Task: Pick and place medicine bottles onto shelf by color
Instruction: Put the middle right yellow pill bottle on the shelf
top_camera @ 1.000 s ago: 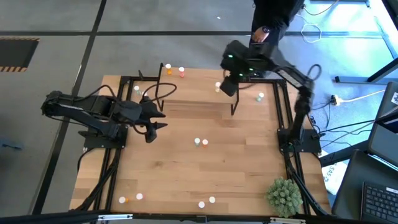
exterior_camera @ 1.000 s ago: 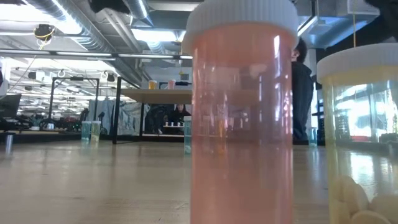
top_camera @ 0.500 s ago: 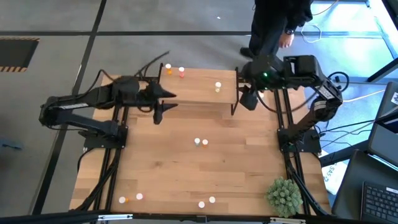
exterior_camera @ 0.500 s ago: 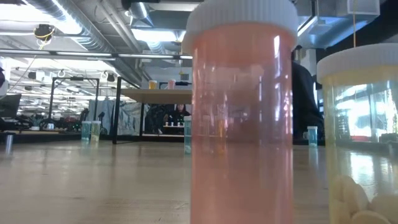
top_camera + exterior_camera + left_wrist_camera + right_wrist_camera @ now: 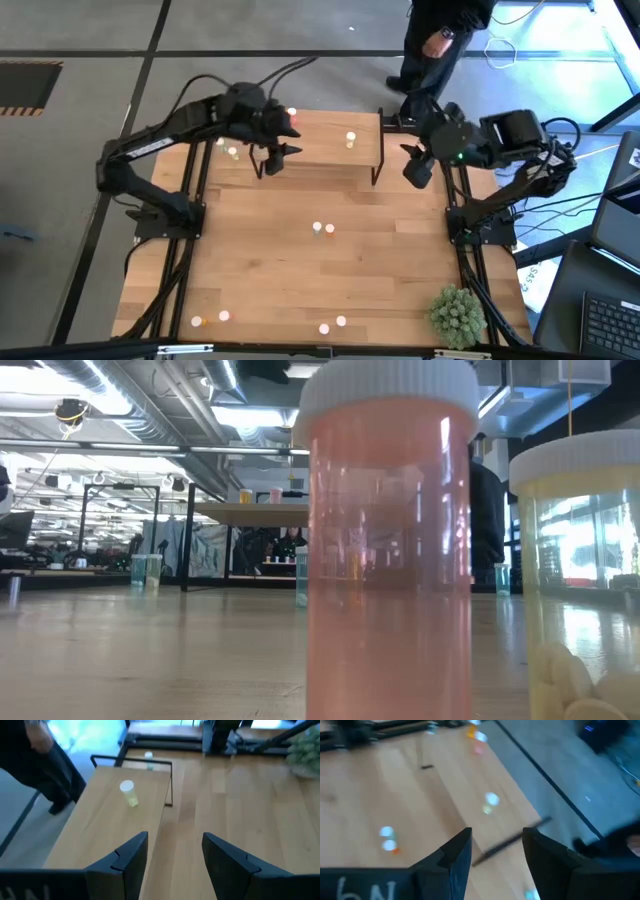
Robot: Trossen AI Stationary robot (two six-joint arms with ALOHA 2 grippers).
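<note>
Arms repositioned: left gripper (image 5: 272, 160) has swung from mid-tabletop up to the shelf's (image 5: 320, 150) left end, jaws apart, empty. Right gripper (image 5: 415, 168) has pulled back off the shelf's right end, jaws apart, empty. 1 yellow bottle (image 5: 350, 139) stands on the shelf; others remain on the tabletop (image 5: 300, 280).

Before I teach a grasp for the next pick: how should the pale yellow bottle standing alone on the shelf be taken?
The pale yellow bottle stands upright on the shelf, cap up, with nothing close beside it. Probably best to come straight down from above and close the fingers across the round body just under the whitish cap. The left gripper is open, empty and faces it already.
</note>
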